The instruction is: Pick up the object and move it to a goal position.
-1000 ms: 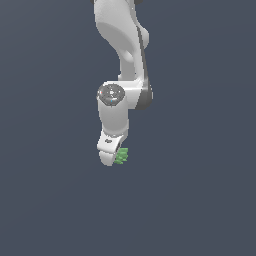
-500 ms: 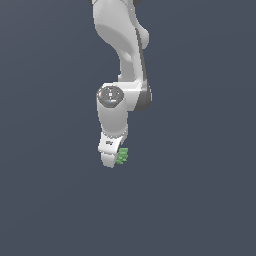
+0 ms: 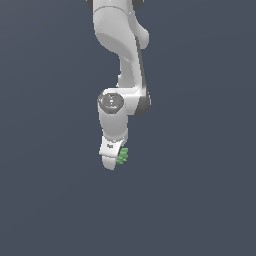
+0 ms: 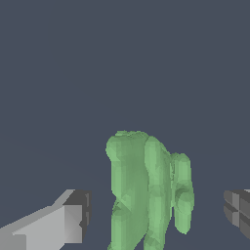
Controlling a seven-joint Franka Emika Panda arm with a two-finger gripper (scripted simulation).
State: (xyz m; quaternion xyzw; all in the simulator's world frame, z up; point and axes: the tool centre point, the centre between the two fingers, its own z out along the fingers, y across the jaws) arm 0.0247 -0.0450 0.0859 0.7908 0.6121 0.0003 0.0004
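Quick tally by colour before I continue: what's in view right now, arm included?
Green: 1, the lumpy object, between the gripper fingers with a gap showing on each side
White: 1, the robot arm
Total: 2

The object (image 4: pixel 146 195) is bright green with lighter and darker green bumps. The arm (image 3: pixel 120 75) is white with a dark grey joint. The fingers (image 4: pixel 53 224) are light grey with dark grey pads. The background is plain slate blue-grey.
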